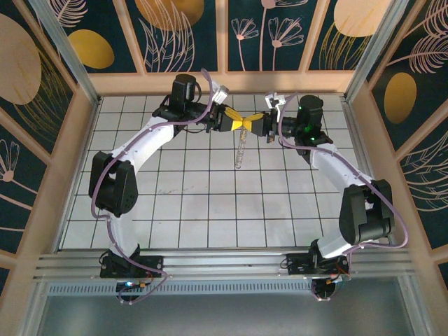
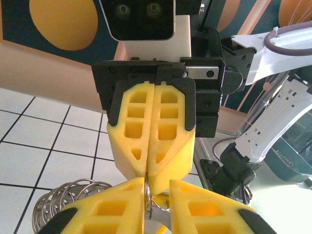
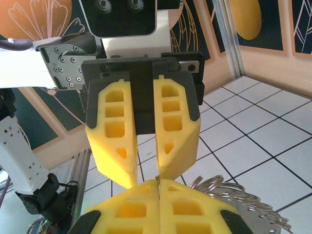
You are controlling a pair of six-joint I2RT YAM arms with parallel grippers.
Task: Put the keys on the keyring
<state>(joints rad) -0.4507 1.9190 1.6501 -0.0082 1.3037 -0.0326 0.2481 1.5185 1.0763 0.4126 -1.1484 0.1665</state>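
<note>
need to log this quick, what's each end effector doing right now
left end effector: partly open, thin metal piece in its gap
right end effector: closed on the thin metal piece

The left hand (image 2: 157, 197) has matt yellow plastic fingers (image 2: 105, 212); the keyring (image 3: 234, 195) seems shiny coiled metal wire.

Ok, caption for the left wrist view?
The right pincer, shut, meets the slightly parted left pincer tip to tip; coiled metal rings beside.

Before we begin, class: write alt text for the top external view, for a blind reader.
Two white arms hold the left gripper and right gripper tip to tip above the far side of a tiled table, the keyring dangling beneath them.
</note>
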